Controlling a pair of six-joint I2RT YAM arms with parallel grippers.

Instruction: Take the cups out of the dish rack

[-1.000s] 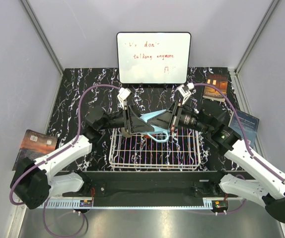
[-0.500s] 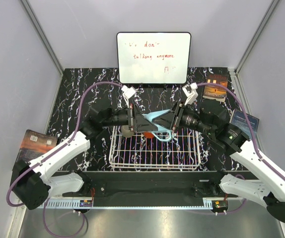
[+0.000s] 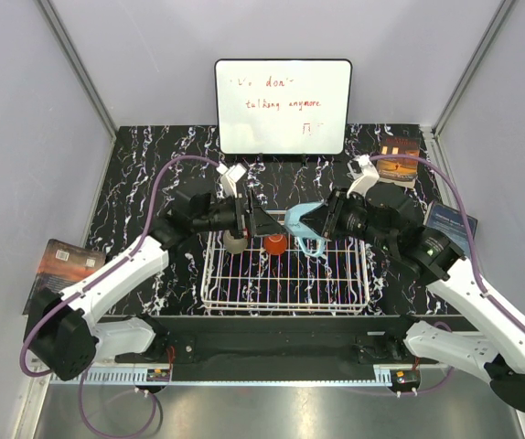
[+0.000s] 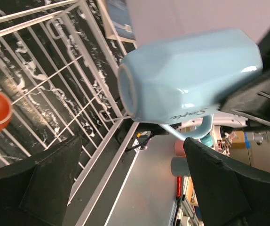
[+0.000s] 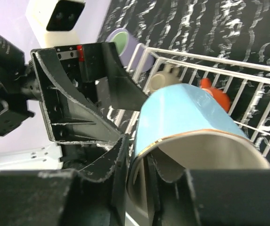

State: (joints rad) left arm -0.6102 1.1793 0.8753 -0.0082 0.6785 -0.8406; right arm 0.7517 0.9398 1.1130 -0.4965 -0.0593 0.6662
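You are getting bright, even overhead light in the top view, with only soft shadows falling on the black marbled table (image 3: 134, 174). In the left wrist view a small glare spot is shining on the light blue handled mug (image 4: 186, 75), and the fingers (image 4: 41, 183) of the left gripper (image 4: 130, 146) are showing dark and soft-edged. The right wrist view is blurring at its near bottom edge.

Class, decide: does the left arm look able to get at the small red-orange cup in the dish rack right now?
Probably yes. The left tool is open and empty near the red-orange cup, which sits uncovered in the dish rack; the blue mug in the right tool hangs aside.
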